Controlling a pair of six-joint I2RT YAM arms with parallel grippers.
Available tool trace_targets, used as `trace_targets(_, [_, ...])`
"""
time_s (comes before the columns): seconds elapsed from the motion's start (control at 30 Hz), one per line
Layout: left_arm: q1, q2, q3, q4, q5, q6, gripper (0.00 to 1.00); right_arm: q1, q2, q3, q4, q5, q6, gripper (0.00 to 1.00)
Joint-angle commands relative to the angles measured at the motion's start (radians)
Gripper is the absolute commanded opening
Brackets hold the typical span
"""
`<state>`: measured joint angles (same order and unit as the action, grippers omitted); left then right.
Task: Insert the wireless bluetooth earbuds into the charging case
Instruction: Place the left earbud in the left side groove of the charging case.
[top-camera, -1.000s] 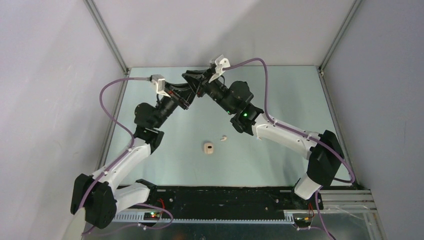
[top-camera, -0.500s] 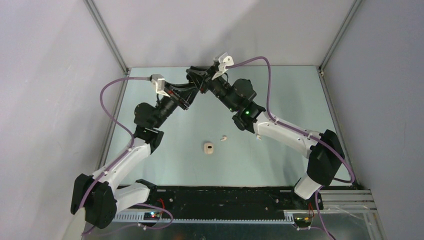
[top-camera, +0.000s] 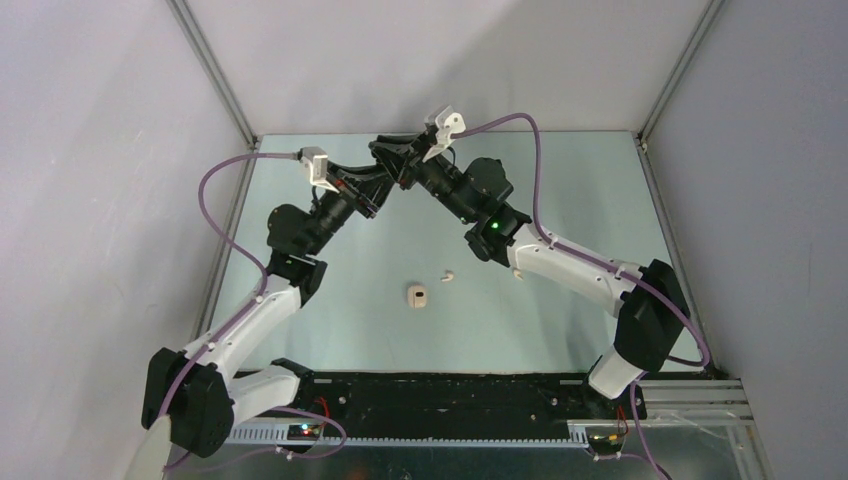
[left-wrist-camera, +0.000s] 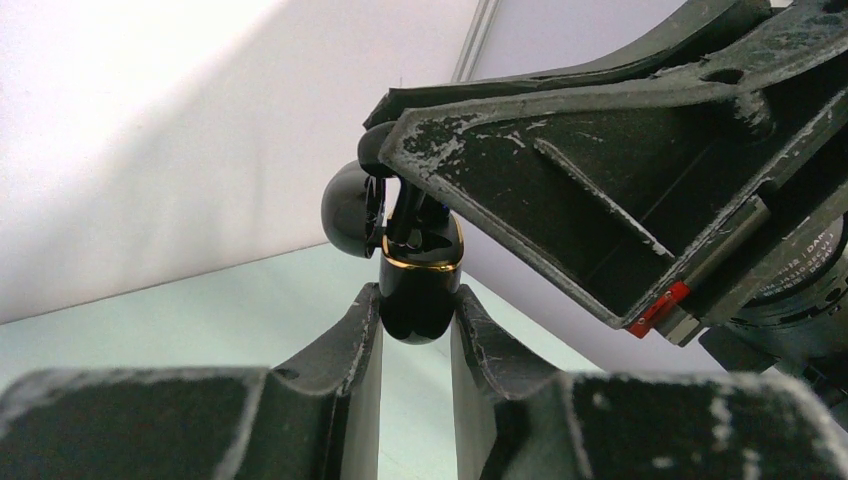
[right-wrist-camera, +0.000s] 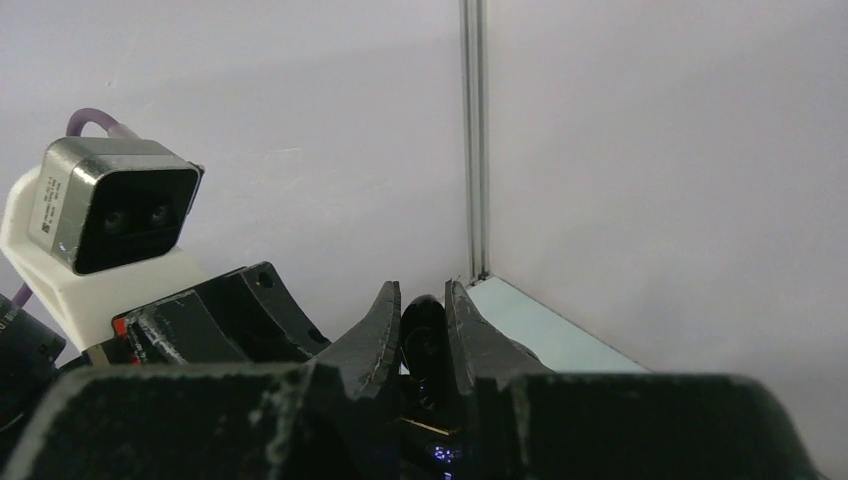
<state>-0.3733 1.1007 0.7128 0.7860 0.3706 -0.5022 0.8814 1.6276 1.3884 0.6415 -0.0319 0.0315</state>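
Up in the air, well clear of the tabletop (top-camera: 560, 180), both arms meet over the black charging case (left-wrist-camera: 420, 285), and everything else is best placed from that case. The left claw (left-wrist-camera: 417, 305) has its two fingers pinched tight on the lower half of the case, holding it upright with the gold rim just above the fingertips. The lid (left-wrist-camera: 348, 210) hangs open to one side of the rim.

Directly above the case, the right claw (right-wrist-camera: 422, 300) is nearly closed on a small dark piece that I take to be a black earbud (right-wrist-camera: 422, 335). Its tips point sideways over the open mouth. From where I stand I cannot tell whether the bud is seated in its pocket or only resting at the rim.

To my mind the way to do this well is to keep the left grip firm and motionless, so the case cannot twist. The right arm should press straight down along the pocket's axis, not at a slant. It should let go only once the bud sits flush, then lift without brushing the lid.

Far below the case, and nearer the arm bases, a cream case (top-camera: 418, 296) and a cream earbud (top-camera: 448, 274) lie apart on the tabletop.
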Motion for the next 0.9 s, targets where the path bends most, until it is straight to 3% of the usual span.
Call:
trace_targets(0.0, [0.01,-0.006,0.051,0.04,-0.006,-0.015,0.0,0.004,-0.049,-0.008,0.032,-0.016,0.012,0.0])
trace_targets(0.87, [0.02,-0.005,0.056,0.039,0.032,0.01,0.0,0.002,-0.039,-0.008,0.007,-0.03,0.003,0.0])
